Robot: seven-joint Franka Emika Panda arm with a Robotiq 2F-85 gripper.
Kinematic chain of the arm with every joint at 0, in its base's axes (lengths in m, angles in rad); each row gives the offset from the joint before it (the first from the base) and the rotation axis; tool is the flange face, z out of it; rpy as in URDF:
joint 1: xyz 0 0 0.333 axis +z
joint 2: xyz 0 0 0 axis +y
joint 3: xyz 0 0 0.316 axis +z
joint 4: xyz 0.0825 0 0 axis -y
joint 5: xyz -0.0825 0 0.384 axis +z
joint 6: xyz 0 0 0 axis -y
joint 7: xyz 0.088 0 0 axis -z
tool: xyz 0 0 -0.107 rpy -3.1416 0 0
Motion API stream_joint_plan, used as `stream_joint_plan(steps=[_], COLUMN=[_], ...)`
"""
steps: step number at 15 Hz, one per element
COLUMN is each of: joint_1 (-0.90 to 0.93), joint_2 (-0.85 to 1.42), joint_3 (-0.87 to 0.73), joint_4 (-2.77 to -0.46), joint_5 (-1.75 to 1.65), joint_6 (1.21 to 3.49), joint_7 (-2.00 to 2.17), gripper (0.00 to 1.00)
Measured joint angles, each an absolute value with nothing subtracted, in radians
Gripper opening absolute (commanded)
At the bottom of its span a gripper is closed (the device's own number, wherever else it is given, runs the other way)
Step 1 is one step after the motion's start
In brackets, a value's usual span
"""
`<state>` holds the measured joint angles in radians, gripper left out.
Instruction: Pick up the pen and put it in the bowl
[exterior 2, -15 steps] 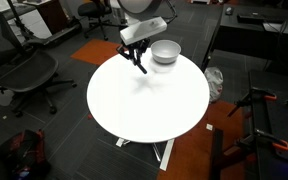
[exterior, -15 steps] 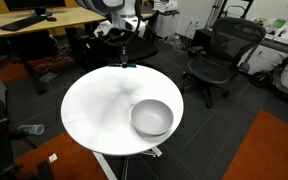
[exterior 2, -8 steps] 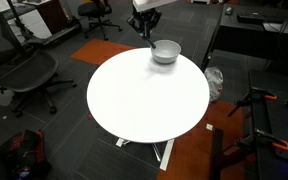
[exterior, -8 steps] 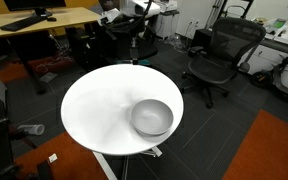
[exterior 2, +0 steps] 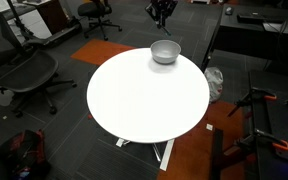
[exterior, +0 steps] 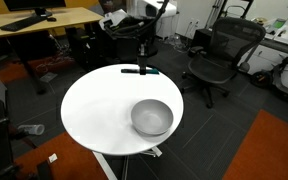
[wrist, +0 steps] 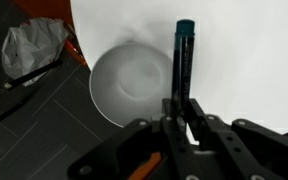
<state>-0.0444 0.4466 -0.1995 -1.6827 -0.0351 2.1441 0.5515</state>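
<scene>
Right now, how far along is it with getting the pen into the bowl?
Done: the pen is off the table. In hand: the gripper clamps it, near the bowl. Left: move over the bowl, which looks empty, and let go.

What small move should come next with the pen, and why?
Probably shift the gripper sideways toward the middle of the bowl before lowering. In the wrist view the held pen lines up with the bowl's rim and the table beside it, not the hollow, so releasing now could miss.
</scene>
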Motion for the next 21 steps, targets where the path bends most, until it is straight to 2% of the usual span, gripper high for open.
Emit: stream_joint_plan(steps=[9,18,19,20,21], joint_1=[-0.092,-0.089,-0.086,-0.083,-0.081], joint_2=[0.474,0.568,0.578,0.587,0.595], joint_3=[-0.240,-0.274,-0.276,-0.278,-0.279], joint_4=[-1.793,-1.799,-1.799,-1.797,-1.796], joint_5=[-0.035,-0.035,-0.035,-0.035,-0.035], joint_6=[2.313,2.417,2.424,2.429,2.430], joint_7=[0.554,0.601,0.616,0.628,0.639], gripper=[0.05,0.05,0.44,0.44,0.50])
